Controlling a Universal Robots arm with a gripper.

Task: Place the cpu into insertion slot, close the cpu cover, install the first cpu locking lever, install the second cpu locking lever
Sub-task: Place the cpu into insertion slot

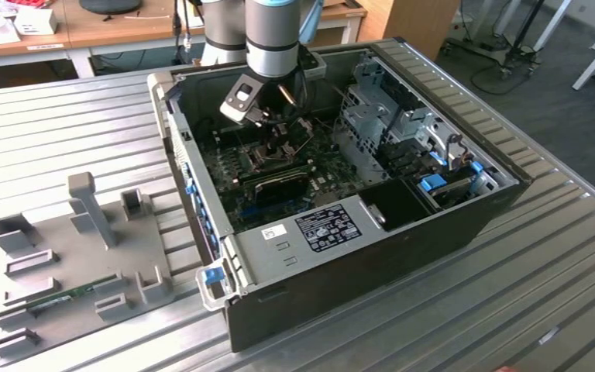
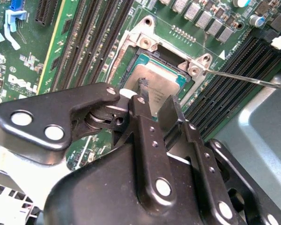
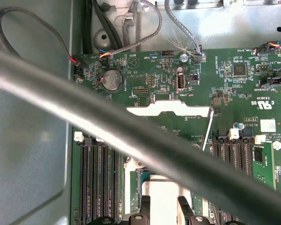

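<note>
The cpu (image 2: 161, 79) lies flat in the insertion slot (image 2: 131, 52), its silvery top level with the metal rim. My gripper (image 2: 155, 96) hovers just over it, open, fingers a little apart, and the chip's top shows through the gap. In the first wrist view the gripper (image 3: 164, 208) sits over the pale cpu (image 3: 164, 192), and the cpu cover (image 3: 171, 110) stands raised beyond it, green board showing through its hollow centre. A thin locking lever (image 2: 253, 80) sticks out beside the socket. In the exterior view the gripper (image 1: 269, 139) reaches down into the open computer case.
Long black memory slots (image 2: 93, 37) flank the socket on both sides. A blurred dark bar (image 3: 131, 136) crosses the first wrist view. Cables (image 3: 131, 28) hang at the board's far edge. The drive cage (image 1: 390, 124) and case walls box in the arm. A grey fixture plate (image 1: 80, 256) lies on the table.
</note>
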